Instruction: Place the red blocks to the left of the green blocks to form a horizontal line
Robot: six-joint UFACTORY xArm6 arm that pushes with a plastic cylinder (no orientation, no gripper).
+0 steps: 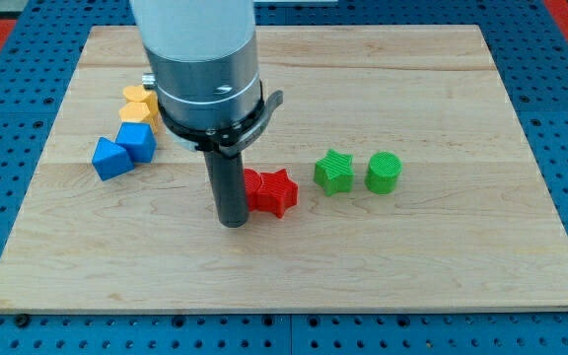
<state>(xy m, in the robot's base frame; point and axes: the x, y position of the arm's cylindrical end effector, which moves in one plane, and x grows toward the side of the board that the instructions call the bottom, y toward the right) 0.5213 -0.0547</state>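
Note:
My tip rests on the board just left of the red blocks, touching or nearly touching them. A red star-shaped block lies at the board's middle. A second red block sits against its left side, partly hidden by my rod; its shape is unclear. To the right lie a green star-shaped block and a green cylinder, side by side in a row. The reds sit slightly lower in the view than the greens, with a small gap between the red star and the green star.
Two blue blocks and two yellow blocks cluster at the board's left. The wooden board lies on a blue perforated table. The arm's grey body hides part of the board's top.

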